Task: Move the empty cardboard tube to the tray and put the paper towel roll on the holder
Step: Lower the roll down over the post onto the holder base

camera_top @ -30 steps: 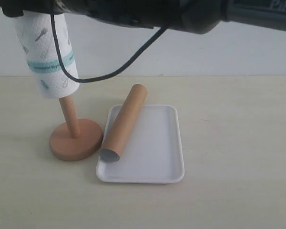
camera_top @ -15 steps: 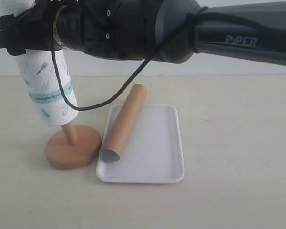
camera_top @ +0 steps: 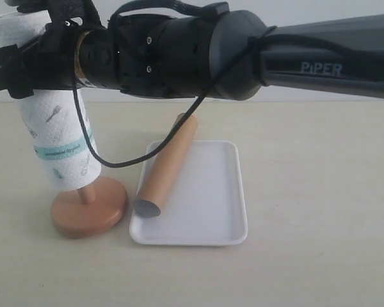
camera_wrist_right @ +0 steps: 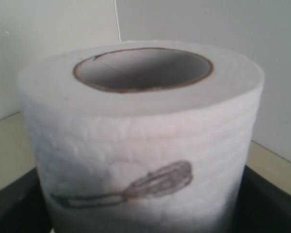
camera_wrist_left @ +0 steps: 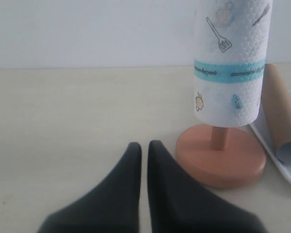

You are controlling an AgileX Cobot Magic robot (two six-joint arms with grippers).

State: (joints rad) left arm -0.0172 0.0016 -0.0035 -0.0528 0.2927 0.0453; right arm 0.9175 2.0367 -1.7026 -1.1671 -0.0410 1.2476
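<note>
The paper towel roll (camera_top: pixel 61 150) hangs tilted over the holder (camera_top: pixel 89 208), whose post enters its core; a short piece of post shows between roll and disc base. My right gripper (camera_top: pixel 25 64) reaches across from the right and is shut on the roll's upper part. The right wrist view is filled by the paper towel roll (camera_wrist_right: pixel 140 141) with its hollow core on top, and dark fingers (camera_wrist_right: pixel 266 204) flank it. The empty cardboard tube (camera_top: pixel 166 166) lies slanted on the tray (camera_top: pixel 211 204), over its left rim. My left gripper (camera_wrist_left: pixel 144 148) is shut and empty, low near the holder (camera_wrist_left: pixel 220 155).
A pale wooden tabletop (camera_top: pixel 320 192) stretches to the right of the tray. A white wall stands behind it. A black cable (camera_top: pixel 128 160) loops down from the right arm in front of the tube.
The right arm has lowered the roll farther down the post, so less post shows. Holder and roll have shifted to the left. Tube and tray have not moved.
</note>
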